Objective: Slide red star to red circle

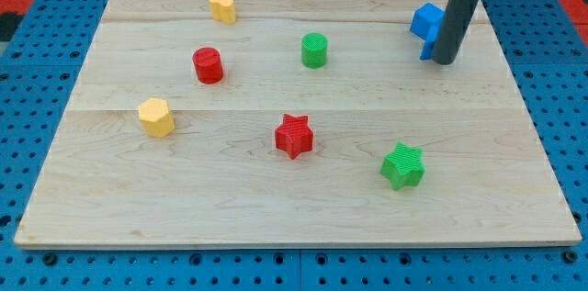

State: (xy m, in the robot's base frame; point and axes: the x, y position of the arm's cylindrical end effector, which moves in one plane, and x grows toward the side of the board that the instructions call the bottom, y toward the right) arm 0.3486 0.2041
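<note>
Red star (294, 135) sits flat mid-board, ridged sides, apart from red circle (209, 64). My tip (444, 60) touches blue block (426, 27); no jaws to judge.

Pale smooth wooden board (276, 199) with visible grain, ribbed matt plastic red star (294, 136), matt dark rod

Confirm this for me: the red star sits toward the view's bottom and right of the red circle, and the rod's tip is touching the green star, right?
Not quite. In the camera view my tip is beside the blue block near the view's top right, well apart from the green star. The red star does sit toward the bottom and right of the red circle.
</note>
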